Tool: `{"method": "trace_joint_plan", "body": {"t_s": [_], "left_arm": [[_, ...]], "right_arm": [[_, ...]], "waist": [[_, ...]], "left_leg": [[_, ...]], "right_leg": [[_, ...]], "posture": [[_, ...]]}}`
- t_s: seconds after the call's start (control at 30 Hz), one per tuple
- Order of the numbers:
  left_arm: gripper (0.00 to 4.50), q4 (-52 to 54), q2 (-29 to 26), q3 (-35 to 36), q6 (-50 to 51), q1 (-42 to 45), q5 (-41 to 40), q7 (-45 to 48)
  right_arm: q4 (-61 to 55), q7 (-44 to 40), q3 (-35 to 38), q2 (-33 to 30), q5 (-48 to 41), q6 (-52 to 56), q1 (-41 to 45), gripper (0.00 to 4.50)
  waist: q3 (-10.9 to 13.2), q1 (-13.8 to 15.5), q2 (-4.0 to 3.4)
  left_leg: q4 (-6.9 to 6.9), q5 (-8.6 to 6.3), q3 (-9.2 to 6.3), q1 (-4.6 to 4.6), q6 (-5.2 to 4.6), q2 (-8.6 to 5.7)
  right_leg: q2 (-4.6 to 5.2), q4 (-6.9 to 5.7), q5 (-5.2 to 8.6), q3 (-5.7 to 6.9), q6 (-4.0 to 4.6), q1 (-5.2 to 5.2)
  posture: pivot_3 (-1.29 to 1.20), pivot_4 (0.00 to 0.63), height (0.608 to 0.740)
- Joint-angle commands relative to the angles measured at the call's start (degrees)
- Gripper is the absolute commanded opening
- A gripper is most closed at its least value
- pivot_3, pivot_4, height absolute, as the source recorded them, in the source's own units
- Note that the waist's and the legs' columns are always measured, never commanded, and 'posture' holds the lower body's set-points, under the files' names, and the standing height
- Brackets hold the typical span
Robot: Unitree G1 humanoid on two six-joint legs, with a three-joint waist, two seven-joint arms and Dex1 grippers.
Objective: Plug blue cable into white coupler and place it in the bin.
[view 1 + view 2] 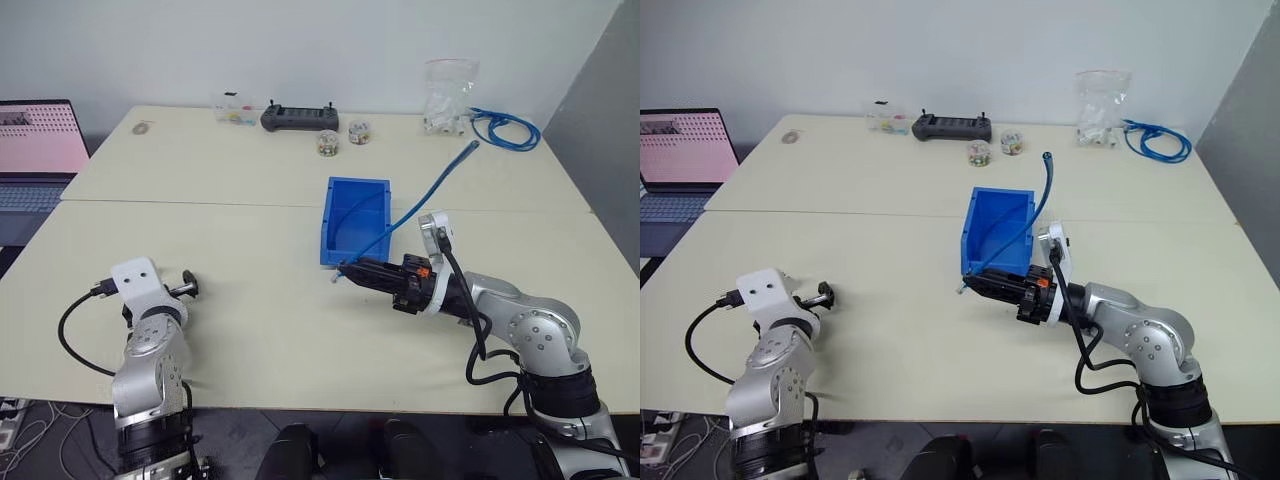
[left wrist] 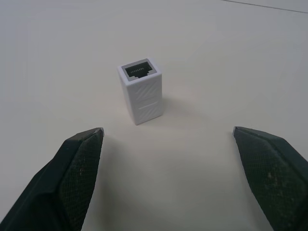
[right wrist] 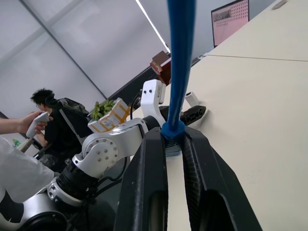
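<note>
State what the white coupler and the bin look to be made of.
White coupler: looks like moulded plastic, matte white, with diagonal ribs pressed into its side and a dark socket on top. Bin: probably rigid plastic, smooth, evenly bright blue, thin straight walls.

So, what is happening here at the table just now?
The robot is preparing to join a cable and a coupler. Its right pincer is shut on the blue cable near one plug, holding it in front of the blue bin while the rest of the cable arcs up over the bin. The left pincer is open, with the white coupler standing upright on the table just ahead of its fingers, socket facing up. The coupler is not yet grasped, and nothing is plugged in.
</note>
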State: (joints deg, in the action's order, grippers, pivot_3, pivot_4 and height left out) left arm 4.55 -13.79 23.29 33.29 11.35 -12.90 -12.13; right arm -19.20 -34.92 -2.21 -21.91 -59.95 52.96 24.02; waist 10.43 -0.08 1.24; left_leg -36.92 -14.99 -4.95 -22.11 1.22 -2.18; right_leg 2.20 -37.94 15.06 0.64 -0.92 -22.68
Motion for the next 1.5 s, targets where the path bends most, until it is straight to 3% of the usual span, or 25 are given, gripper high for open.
{"method": "trace_joint_plan", "body": {"t_s": [0.03, 0.5, 1.07, 1.27, 1.5], "left_arm": [[4.5, -0.97, -1.25, 1.8, -0.6, 2.34, 0.82, -0.93], [4.5, -6.59, -2.86, 2.49, -2.72, 6.51, 2.52, -2.23], [0.78, -9.92, -3.6, 2.67, -4.66, 7.73, 3.74, -3.09], [0.77, -5.63, -3.01, 1.47, -3.06, 3.85, 2.7, -0.09], [0.76, 5.28, -7.32, -10.91, 1.23, -4.37, -3.44, 22.62]], "right_arm": [[-1.43, -0.49, 0.74, 0.46, -0.41, -0.42, 0.73, 0.15], [-1.78, -0.33, 0.53, 0.57, -0.17, -0.07, 0.81, 0.15], [-1.62, -0.22, 0.87, 0.43, -0.19, -0.01, 0.82, 0.15], [-1.54, -0.35, 0.88, 0.33, 0.52, -0.58, 0.67, 0.15], [-4.01, -0.47, 2.36, -2.71, 1.61, -1.15, -2.39, 0.15]], "waist": [[0.0, -0.01, 0.01], [0.0, 0.0, 0.02], [-0.01, -0.03, 0.02], [-0.01, -0.13, 0.02], [-0.01, 0.31, 0.01]], "left_leg": [[-0.01, 0.0, -0.01, 0.0, 0.0, 0.0], [-0.02, 0.01, -0.01, 0.0, 0.02, -0.01], [-0.02, 0.01, -0.01, 0.0, 0.02, -0.01], [-0.02, 0.01, 0.01, 0.02, 0.03, -0.01], [-0.01, 0.01, 0.0, 0.01, 0.03, -0.04]], "right_leg": [[0.0, 0.0, 0.0, 0.0, 0.0, 0.0], [0.01, -0.02, -0.03, -0.01, 0.03, -0.01], [0.01, -0.03, -0.1, -0.01, 0.11, -0.02], [0.01, -0.04, -0.11, -0.04, 0.11, -0.02], [0.05, -0.02, -0.11, -0.04, 0.11, -0.01]], "posture": [[0.0, 0.15, 0.74], [0.0, 0.15, 0.74], [0.0, 0.15, 0.74], [0.0, 0.15, 0.74], [0.0, 0.15, 0.74]]}}
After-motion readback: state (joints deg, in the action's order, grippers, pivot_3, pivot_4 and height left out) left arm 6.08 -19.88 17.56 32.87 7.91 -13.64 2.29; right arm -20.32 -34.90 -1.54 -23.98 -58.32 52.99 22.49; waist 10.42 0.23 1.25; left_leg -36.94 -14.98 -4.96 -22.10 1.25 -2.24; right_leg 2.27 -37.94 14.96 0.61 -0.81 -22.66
